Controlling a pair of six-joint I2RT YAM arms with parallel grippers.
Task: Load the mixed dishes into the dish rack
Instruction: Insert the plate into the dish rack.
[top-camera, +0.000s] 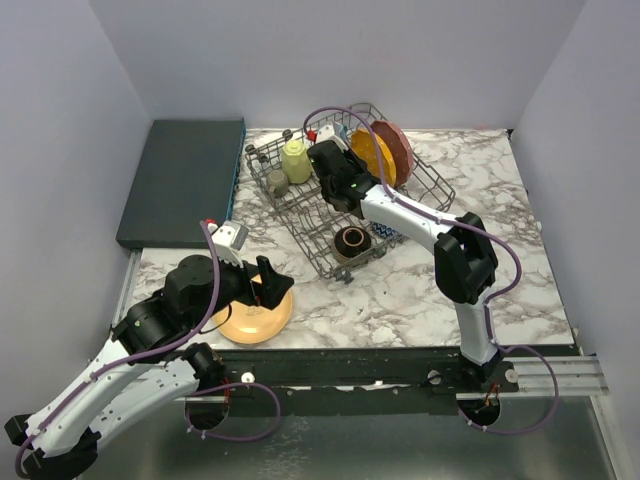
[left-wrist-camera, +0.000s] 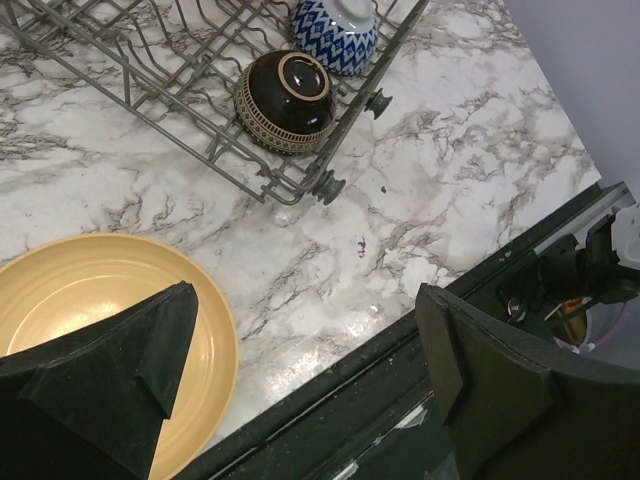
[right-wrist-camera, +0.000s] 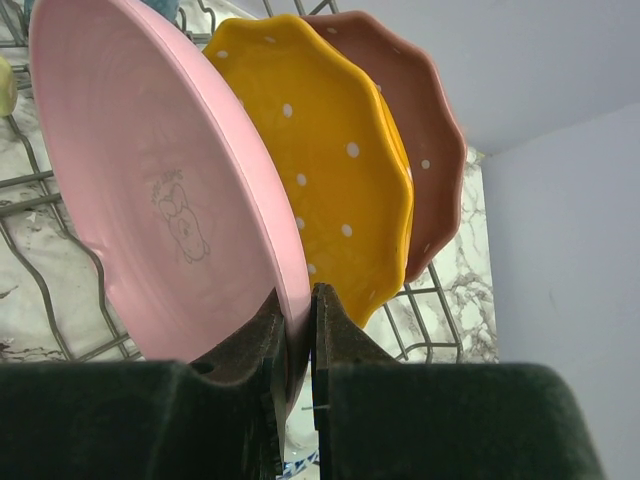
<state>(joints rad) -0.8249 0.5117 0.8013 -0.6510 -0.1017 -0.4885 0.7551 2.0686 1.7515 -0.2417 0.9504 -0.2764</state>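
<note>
Far left: dark teal slab (top-camera: 185, 180) lying flat, on the table's back left corner

Near left: tan plate (top-camera: 252, 318) flat on the table close to the near edge. Left gripper (left-wrist-camera: 300, 350) above its right part, fingers spread wide, nothing between them; one finger overlaps the plate's rim, contact cannot be told

Centre: dish rack (top-camera: 432, 178) set at an angle on the table. Yellow mug (top-camera: 295, 160) and grey-green mug (top-camera: 277, 182) at its left side. Brown bowl (left-wrist-camera: 285, 100) upside down at the near corner, blue-white bowl (left-wrist-camera: 335, 30) just beside it

Right part of the rack: pink plate (right-wrist-camera: 160, 200), orange dotted plate (right-wrist-camera: 330, 170), dark red plate (right-wrist-camera: 420, 130) on edge in a row. Right gripper (right-wrist-camera: 298, 340) pinches the pink plate's lower rim
</note>
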